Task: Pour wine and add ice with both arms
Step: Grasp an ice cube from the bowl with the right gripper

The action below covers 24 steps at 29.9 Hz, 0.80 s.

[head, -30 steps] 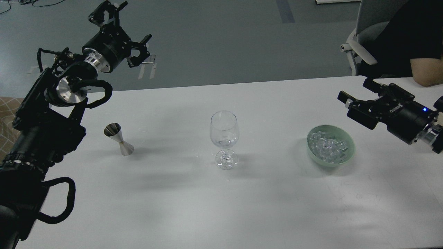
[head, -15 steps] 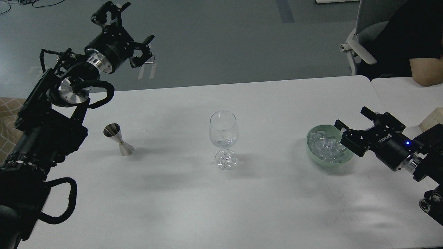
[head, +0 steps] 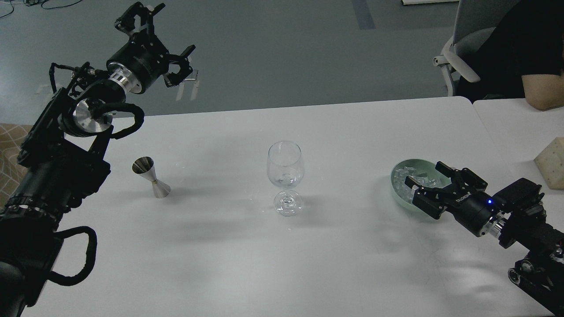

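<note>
White table fills our view; our right gripper hangs spread wide over the ice; our left gripper is raised, fingers splayed, empty.

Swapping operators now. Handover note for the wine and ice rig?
Left gripper: jaws open, empty, raised beyond the table's far left edge.
Right gripper: jaws open, holding nothing, over the near right part of the green bowl, just above the ice.
Wine glass: upright mid-table, looks empty apart from glints at the bottom of its bowl.
Steel jigger: upright, left of the glass, untouched.
Done: neither wine nor ice in the glass, as far as I can tell.
Left: grip ice, carry it to the glass, pour from the jigger.
</note>
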Available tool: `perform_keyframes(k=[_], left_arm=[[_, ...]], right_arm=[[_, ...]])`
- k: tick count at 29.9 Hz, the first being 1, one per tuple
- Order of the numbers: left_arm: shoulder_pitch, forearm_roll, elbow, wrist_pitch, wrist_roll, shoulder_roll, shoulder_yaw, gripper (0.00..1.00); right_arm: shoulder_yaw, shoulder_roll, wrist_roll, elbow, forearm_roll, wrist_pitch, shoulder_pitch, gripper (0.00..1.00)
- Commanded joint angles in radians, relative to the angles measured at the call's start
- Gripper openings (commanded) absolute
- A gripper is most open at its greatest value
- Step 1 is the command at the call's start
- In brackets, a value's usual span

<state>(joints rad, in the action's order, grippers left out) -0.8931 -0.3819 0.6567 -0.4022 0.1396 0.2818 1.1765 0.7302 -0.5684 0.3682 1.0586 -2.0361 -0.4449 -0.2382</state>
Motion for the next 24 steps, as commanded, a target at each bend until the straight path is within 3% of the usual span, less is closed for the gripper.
perform_keyframes(k=[1,5,9,18,24], left_arm=[[-0.001,0.000,0.000,-0.001,0.000,0.000,0.000,0.98],[-0.001,0.000,0.000,-0.001,0.000,0.000,0.000,0.98],[-0.001,0.000,0.000,0.000,0.000,0.004,0.000,0.98],[0.000,0.000,0.000,-0.003,0.000,0.007,0.000,0.98],[0.000,0.000,0.000,-0.003,-0.002,0.008,0.000,0.98]], right_arm=[[0.000,0.005,-0.002,0.000,0.000,0.014,-0.004,1.00],[0.000,0.005,-0.003,0.000,0.000,0.029,-0.006,0.96],[0.000,0.002,-0.011,0.004,-0.001,0.101,-0.010,0.69],[0.000,0.002,-0.015,0.008,-0.001,0.123,-0.012,0.56],[0.000,0.002,-0.015,0.008,-0.001,0.147,-0.012,0.55]])
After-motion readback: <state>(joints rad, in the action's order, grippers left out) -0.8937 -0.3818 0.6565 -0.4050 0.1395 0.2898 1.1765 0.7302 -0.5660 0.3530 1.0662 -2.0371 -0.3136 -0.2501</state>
